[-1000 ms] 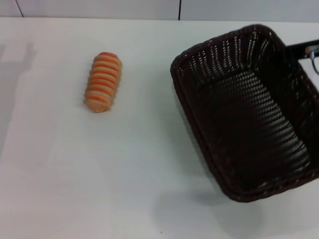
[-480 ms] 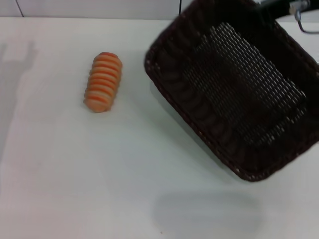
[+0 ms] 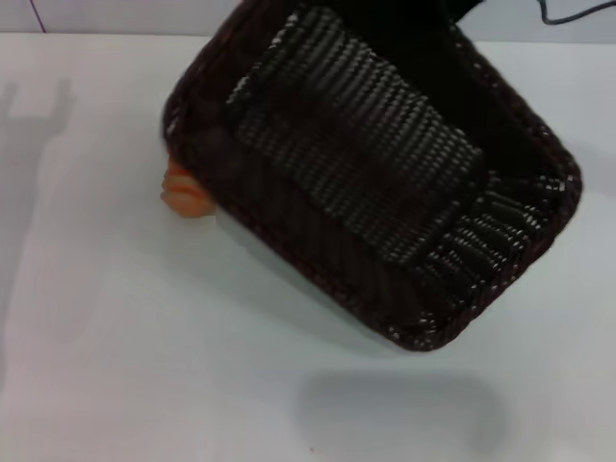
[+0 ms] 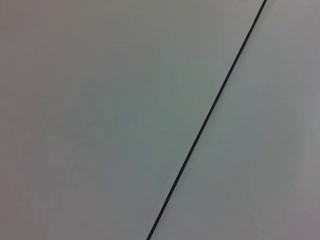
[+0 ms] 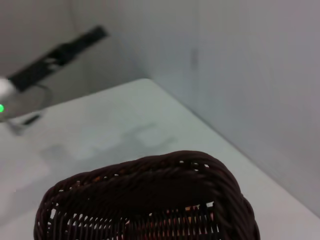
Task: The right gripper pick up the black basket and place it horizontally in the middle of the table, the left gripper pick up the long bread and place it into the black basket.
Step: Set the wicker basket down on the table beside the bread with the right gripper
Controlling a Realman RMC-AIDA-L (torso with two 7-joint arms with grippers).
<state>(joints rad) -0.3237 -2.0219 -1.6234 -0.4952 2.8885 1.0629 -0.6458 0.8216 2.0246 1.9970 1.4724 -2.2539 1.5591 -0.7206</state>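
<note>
The black basket (image 3: 371, 168) hangs tilted in the air above the white table (image 3: 106, 366), its long side slanting from far left to near right. My right gripper (image 3: 462, 10) holds it at its far rim at the top edge of the head view, mostly hidden by the weave. The long bread (image 3: 185, 192) lies on the table at the left; only one orange end shows past the basket's left corner. The right wrist view shows the basket's rim (image 5: 150, 192) close up. My left gripper (image 5: 60, 50) shows there far off, raised and away from the bread.
The basket's shadow (image 3: 395, 409) falls on the table near the front edge. A thin grey cable (image 3: 568, 14) runs at the top right. The left wrist view shows only a pale wall with a dark seam (image 4: 210, 115).
The basket has risen and swung left across the table, turning as it went. It now covers most of the bread, which has not moved.
</note>
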